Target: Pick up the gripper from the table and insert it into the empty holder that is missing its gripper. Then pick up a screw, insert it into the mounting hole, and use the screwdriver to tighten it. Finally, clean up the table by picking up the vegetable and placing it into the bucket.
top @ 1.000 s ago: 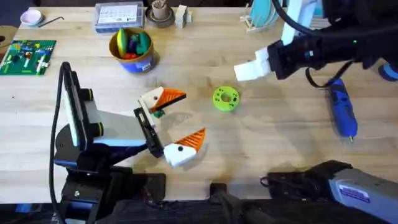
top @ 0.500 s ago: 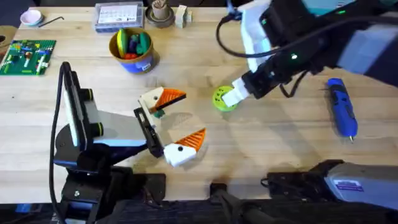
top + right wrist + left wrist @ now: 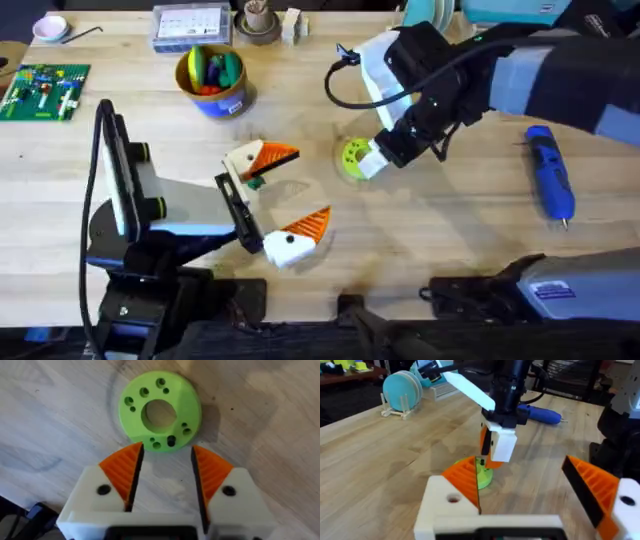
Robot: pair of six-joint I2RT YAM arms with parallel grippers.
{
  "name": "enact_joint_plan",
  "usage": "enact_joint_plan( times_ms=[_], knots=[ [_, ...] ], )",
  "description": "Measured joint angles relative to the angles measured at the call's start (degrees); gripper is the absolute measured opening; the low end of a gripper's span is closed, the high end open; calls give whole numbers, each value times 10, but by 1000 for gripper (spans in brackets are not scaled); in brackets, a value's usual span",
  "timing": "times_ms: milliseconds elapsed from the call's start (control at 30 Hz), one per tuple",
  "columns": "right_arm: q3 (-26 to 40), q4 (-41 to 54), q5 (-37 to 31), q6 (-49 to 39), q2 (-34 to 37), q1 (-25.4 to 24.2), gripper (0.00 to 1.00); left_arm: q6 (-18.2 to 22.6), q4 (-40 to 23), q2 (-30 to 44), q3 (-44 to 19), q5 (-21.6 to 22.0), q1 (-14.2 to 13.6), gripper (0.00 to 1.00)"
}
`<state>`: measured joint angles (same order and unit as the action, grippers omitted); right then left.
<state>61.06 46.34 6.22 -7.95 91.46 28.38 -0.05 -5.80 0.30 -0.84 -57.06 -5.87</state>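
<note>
Left end effector hovers released above the table, vegetable between its fingers. Right end effector — fingers spread, empty — hovers beside green disc. Screwdriver at 3 o'clock; bucket at 11 o'clock.

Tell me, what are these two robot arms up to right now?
The right gripper hangs just above a lime green disc with holes on the wooden table, its orange fingers spread apart and holding nothing. The left gripper hovers low above the table, also open, with a small dark green vegetable lying between its fingers. A blue screwdriver lies untouched off to the right, and a yellow-rimmed bucket of toy food stands farther back.
</note>
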Motion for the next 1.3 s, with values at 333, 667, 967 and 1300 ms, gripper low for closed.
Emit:
enact_joint_plan(
  times_ms=[333,667,967,1300],
  knots=[
    [0,33,0,4,0,0,667,0,0,0,0,0,0,992],
    [-26,-57,8,28,-18,-3,649,0,0,0,0,0,0,993],
    [-72,-86,27,71,-24,-4,605,0,0,0,0,0,0,993],
    [-83,-91,28,108,-47,-4,617,0,0,0,0,0,0,993]
  ],
)
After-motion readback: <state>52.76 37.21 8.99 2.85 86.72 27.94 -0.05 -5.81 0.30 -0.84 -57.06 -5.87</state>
